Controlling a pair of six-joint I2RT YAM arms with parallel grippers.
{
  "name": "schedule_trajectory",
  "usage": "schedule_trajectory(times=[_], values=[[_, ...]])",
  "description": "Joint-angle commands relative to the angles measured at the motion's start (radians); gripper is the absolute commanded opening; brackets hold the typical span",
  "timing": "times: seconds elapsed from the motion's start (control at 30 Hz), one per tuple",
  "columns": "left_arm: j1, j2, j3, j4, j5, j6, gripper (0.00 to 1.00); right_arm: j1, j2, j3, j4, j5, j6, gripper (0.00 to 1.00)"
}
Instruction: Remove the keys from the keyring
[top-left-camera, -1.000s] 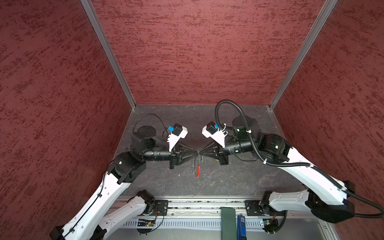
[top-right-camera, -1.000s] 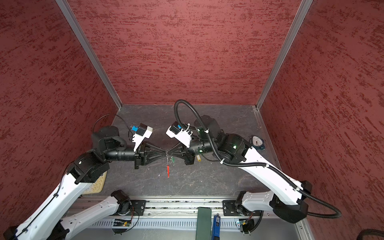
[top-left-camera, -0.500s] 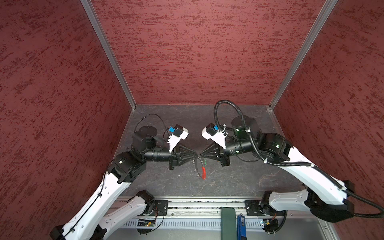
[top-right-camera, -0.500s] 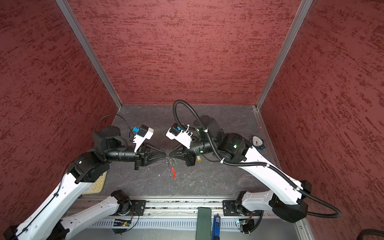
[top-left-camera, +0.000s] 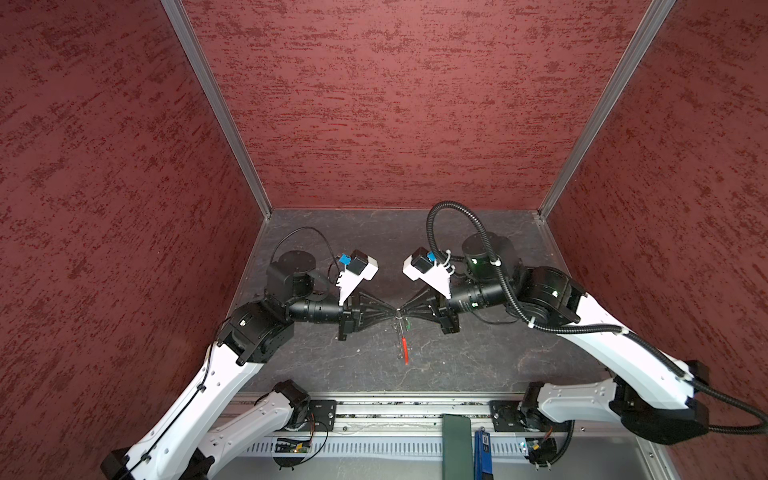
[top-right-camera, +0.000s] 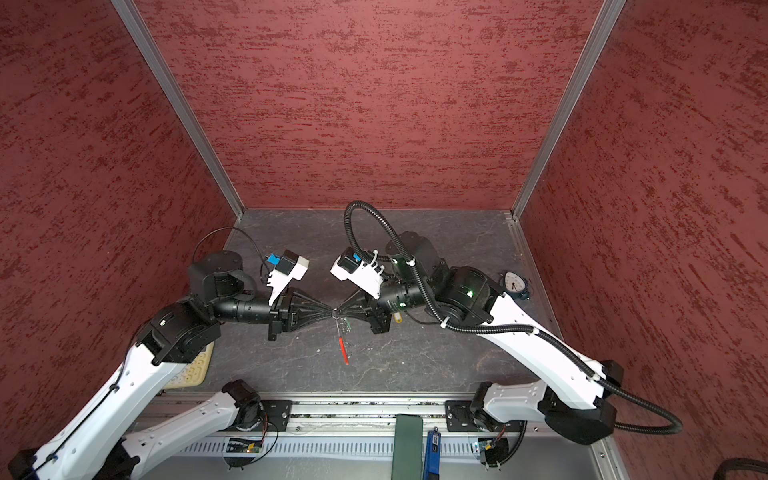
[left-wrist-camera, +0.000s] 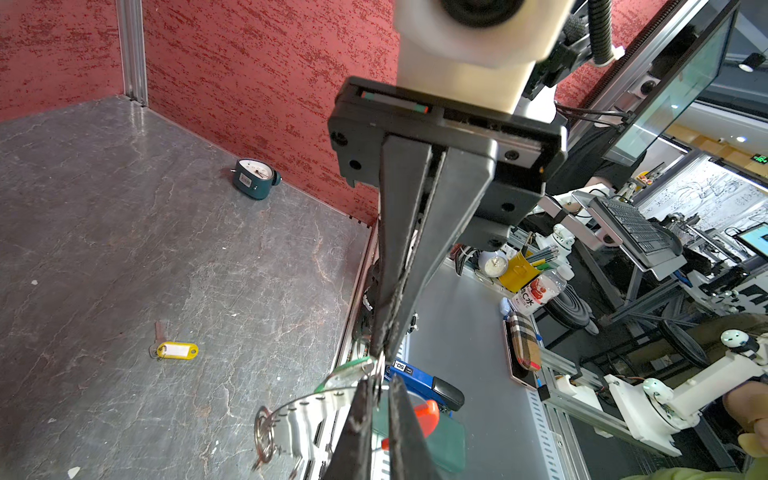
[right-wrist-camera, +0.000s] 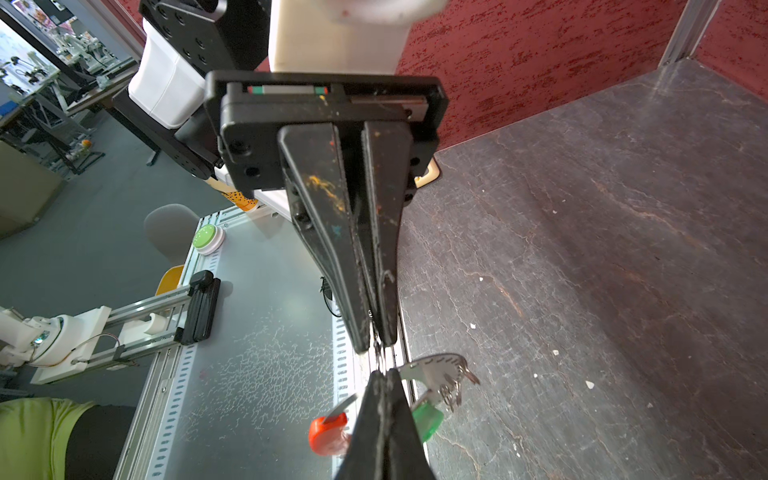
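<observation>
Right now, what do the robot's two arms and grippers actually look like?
Both arms are white shells with black joints. The right arm carries a thick black ribbed hose; the left arm a thin black cable. The left gripper and right gripper are black blocks with two long tapering fingers each; the left bears yellow and orange flecks. White wrist cameras carry blue plugs.

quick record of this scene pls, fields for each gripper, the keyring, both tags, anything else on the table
left gripper: closed on the top of the keyring, tip to tip with the right
right gripper: shut at the same spot
keyring: held above the table, red sleeve hanging below
green tag: on the keyring
yellow tag: off, lying on the table
other: small clock by the wall
</observation>
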Motion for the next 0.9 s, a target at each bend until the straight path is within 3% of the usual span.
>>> schedule_trajectory(times=[0.0, 0.2, 0.33, 0.53, 0.63, 0.87], values=[[-0.012, 0.0, 0.007, 0.025, 0.063, 0.005, 0.12, 0.002, 0.006, -0.004, 0.057, 0.037, -0.016, 0.0], [-0.019, 0.004, 0.005, 0.023, 0.074, 0.008, 0.17, 0.002, 0.01, -0.011, 0.078, 0.023, -0.015, 0.0], [-0.021, 0.003, 0.003, 0.022, 0.073, 0.009, 0.06, 0.002, 0.01, -0.016, 0.085, 0.017, -0.016, 0.0], [-0.022, -0.004, -0.003, 0.037, 0.051, 0.006, 0.0, 0.003, 0.014, -0.015, 0.079, 0.018, -0.013, 0.0], [-0.022, -0.022, -0.025, 0.076, -0.016, -0.009, 0.0, 0.005, 0.003, -0.035, 0.123, 0.043, 0.007, 0.0], [-0.02, -0.114, -0.126, 0.276, -0.129, -0.081, 0.0, 0.01, -0.148, -0.249, 0.456, 0.145, 0.05, 0.37]])
